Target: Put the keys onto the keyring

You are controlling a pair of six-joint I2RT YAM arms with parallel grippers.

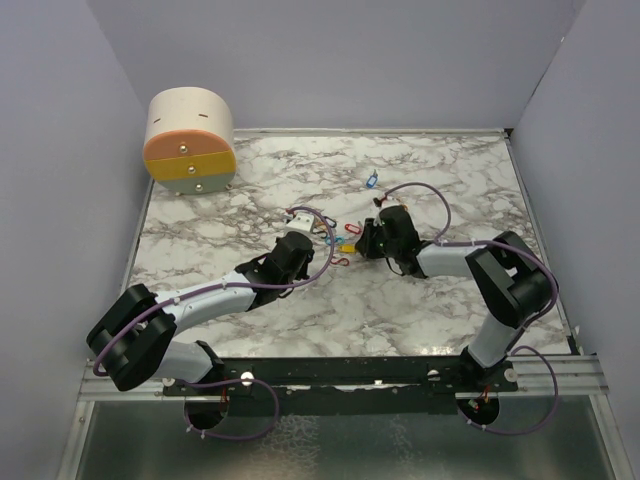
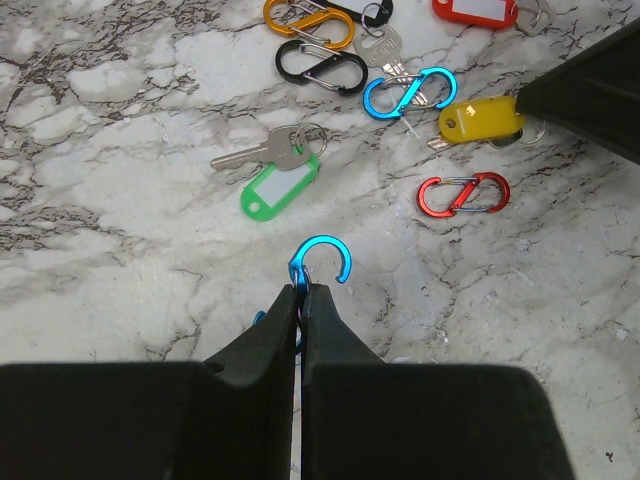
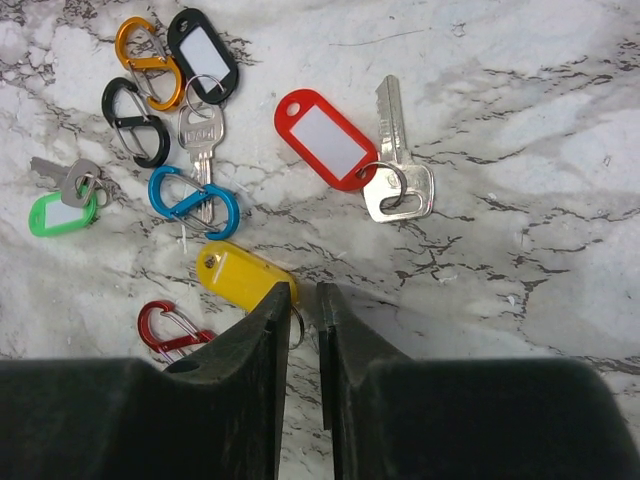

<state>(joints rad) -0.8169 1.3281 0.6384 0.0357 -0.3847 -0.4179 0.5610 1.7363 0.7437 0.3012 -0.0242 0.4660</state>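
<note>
My left gripper (image 2: 303, 292) is shut on a blue S-shaped carabiner keyring (image 2: 320, 262), whose open hook sticks out past the fingertips just above the marble. A green key tag (image 2: 280, 190) with a silver key lies just ahead of it. My right gripper (image 3: 303, 295) is narrowly open, low over the table, with the split ring of the yellow key tag (image 3: 243, 275) between its fingertips. A red key tag (image 3: 325, 138) with a silver key (image 3: 397, 170) lies ahead of it. A blue key tag (image 1: 372, 181) lies apart, farther back.
Loose carabiners lie around the tags: blue (image 3: 193, 202), red (image 3: 170, 328), black (image 3: 135, 120), orange (image 3: 148, 60), plus a black tag (image 3: 202, 52). A round cream and orange drawer box (image 1: 190, 140) stands at the back left. Grey walls enclose the marble table (image 1: 430, 310).
</note>
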